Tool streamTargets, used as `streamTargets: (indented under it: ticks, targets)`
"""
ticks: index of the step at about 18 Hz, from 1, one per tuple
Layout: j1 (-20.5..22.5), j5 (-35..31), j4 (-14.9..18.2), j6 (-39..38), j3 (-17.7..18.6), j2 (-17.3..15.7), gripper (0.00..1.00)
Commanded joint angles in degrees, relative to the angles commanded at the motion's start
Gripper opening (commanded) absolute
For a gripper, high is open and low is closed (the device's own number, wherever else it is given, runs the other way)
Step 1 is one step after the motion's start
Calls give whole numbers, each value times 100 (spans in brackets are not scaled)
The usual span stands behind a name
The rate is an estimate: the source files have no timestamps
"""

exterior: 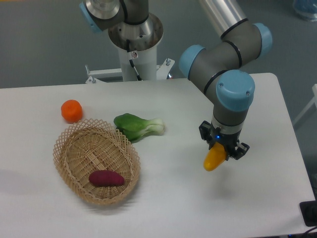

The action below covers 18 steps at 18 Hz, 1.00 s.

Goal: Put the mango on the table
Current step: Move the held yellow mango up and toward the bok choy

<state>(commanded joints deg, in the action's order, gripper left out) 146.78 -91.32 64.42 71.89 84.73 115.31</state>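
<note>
The mango (215, 158) is a yellow-orange fruit hanging tilted well above the white table (178, 208), right of centre. My gripper (221, 150) is shut on its upper end, and only the lower part of the fruit shows below the fingers. Its tip does not touch the tabletop.
A woven wicker basket (69, 148) stands at the front left with a purple sweet potato (106, 178) inside. A bok choy (137, 126) lies just behind the basket, and a round orange fruit (71, 110) sits further left. The robot's base (134, 44) rises at the table's back edge.
</note>
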Motion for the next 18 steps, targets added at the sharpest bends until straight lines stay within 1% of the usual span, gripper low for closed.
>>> streamTargets:
  ticks: [4, 9, 11, 13, 15, 17, 18]
  targets:
    - [9, 9, 9, -9, 114, -88, 28]
    - [0, 0, 17, -26, 132, -70, 28]
    - [26, 9, 18, -9, 237, -105, 28]
    - [61, 35, -26, 0, 465, -228, 28]
    - [105, 79, -166, 52, 850, -395, 28]
    - [132, 123, -455, 105, 1264, -579, 28]
    - [140, 123, -735, 288, 1535, -624, 28]
